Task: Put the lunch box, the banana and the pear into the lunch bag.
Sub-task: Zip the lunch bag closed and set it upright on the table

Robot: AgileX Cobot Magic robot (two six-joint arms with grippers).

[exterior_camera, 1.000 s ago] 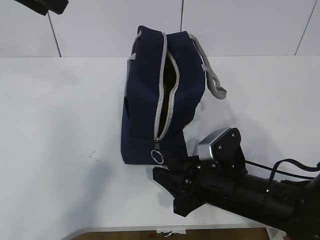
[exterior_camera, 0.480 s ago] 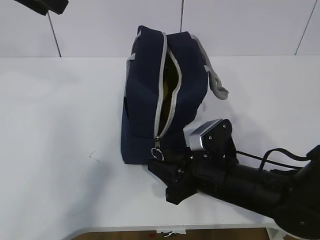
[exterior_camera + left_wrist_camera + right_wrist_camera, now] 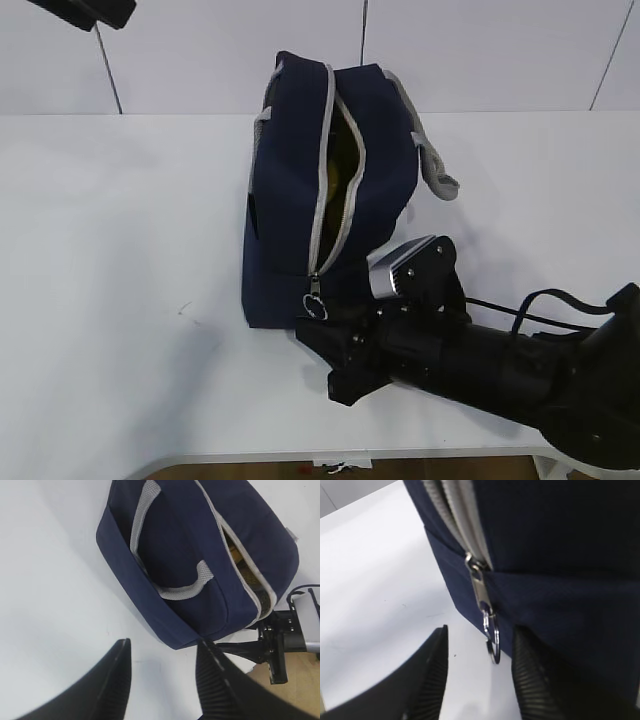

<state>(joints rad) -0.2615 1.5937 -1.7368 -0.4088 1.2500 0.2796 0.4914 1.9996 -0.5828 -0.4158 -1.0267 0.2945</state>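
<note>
The left tool (image 3: 160, 680), its jaws standing apart and holding nothing, is hovering high over the table (image 3: 110, 230), looking down on the bag's (image 3: 300, 190) side and its grey handle (image 3: 192, 582). At centre the bag is resting on the table with its zipper (image 3: 325, 190) gaping along the top; something yellow is showing inside the opening, though whether banana or pear cannot be told, and no lunch box, banana or pear is lying outside on the table. The ring pull (image 3: 492, 640) is hanging at the zipper's near end. The right tool (image 3: 480, 680), low on the table, is bracketing that pull with open jaws, touching nothing. Packing appears finished; closing the bag seems in hand, and the next move calls for pinching the ring squarely.
</note>
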